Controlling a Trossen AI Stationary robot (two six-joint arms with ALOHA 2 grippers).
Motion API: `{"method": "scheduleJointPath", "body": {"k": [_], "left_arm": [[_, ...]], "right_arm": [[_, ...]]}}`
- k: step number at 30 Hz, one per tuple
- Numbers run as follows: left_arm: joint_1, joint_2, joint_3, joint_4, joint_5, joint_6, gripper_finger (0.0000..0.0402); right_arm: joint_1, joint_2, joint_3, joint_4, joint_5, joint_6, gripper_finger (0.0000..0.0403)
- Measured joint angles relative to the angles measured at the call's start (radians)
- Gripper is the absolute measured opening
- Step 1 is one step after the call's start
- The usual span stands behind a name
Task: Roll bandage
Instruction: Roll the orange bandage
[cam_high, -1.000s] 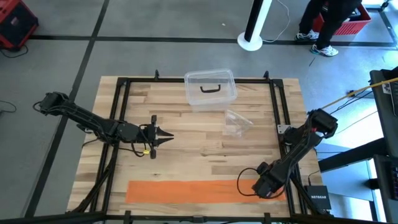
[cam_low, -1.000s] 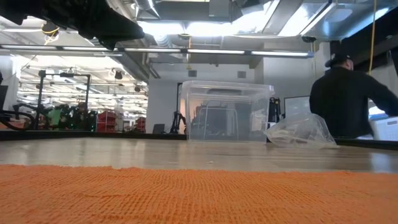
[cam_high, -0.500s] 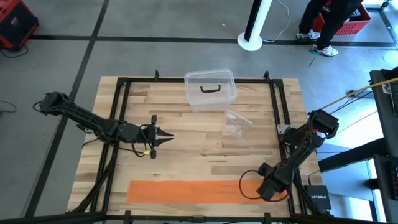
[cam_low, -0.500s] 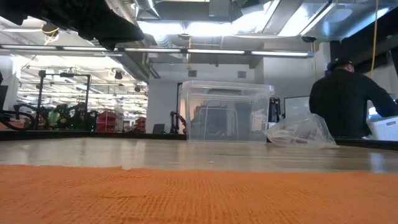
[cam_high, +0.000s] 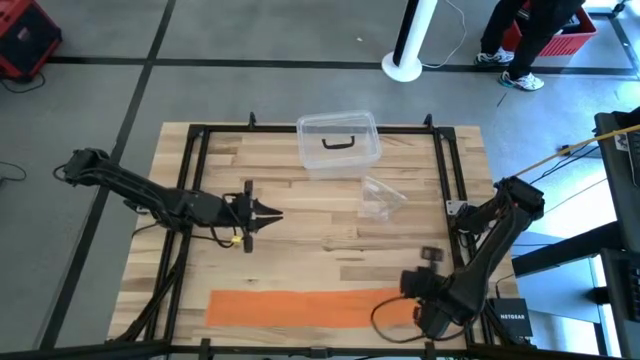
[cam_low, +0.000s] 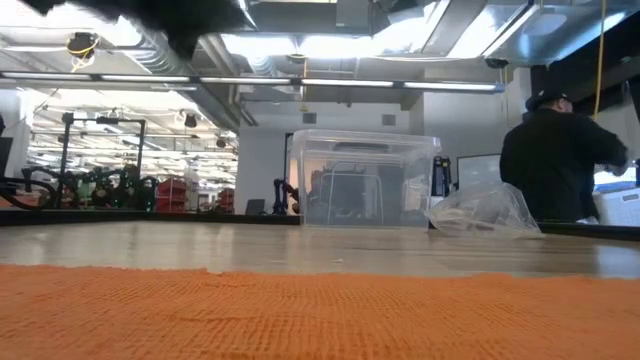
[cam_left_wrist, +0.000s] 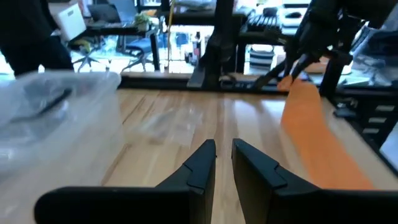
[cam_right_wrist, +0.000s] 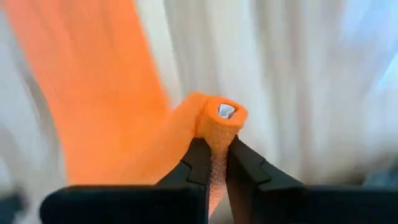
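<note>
So the right gripper (cam_right_wrist: 212, 152) is pinching the end of the bandage (cam_high: 300, 306), fingers pressed in on either side of the fabric. In the right wrist view there's a small rolled or folded-over nub of orange sitting right at the fingertips, with a little pale core showing in the middle of it. Looks like the very first turn of the roll, or just the end folded onto itself, can't say for sure which.

Going out from that gripper, the rest of the bandage trails away flat on the table (cam_high: 300, 200), a long orange strip running along the near edge toward the left arm's side. Nearly all of it is unrolled.

Farther off from the gripper, across the table, there's a crumpled clear wrapper (cam_high: 382, 197), and beyond that a clear plastic box (cam_high: 338, 142) with a black handle at the far edge. Neither touches the bandage.

The left gripper (cam_high: 275, 213) hangs well away from the strip over the middle of the table, fingers nearly together with only a thin gap, holding nothing. It's moving up, though.

Progress-wise I'd call it barely started: the end is grabbed and maybe one curl made, but the whole length is left to wind up.
</note>
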Motion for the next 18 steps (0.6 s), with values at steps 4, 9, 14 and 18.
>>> {"method": "scheduleJointPath", "body": {"k": [4, 9, 14, 18], "left_arm": [[0.0, 0.038, 0.094, -0.032, 0.013, 0.007, 0.0046], [0.002, 0.183, 0.21, -0.083, 0.084, 0.016, 0.0046], [0.012, 0.351, 0.33, -0.099, 0.085, 0.064, 0.0046], [0.014, 0.438, 0.422, -0.158, 0.087, 0.081, 0.0046]], "right_arm": [[-0.024, -0.001, 0.04, 0.07, 0.372, -0.324, 0.0035], [-0.155, -0.001, 0.021, 0.224, 0.565, -0.646, 0.0031], [-0.309, -0.001, -0.012, 0.471, 0.494, -0.937, 0.0032], [-0.4, -0.001, -0.057, 0.67, 0.288, -1.087, 0.0031]]}}
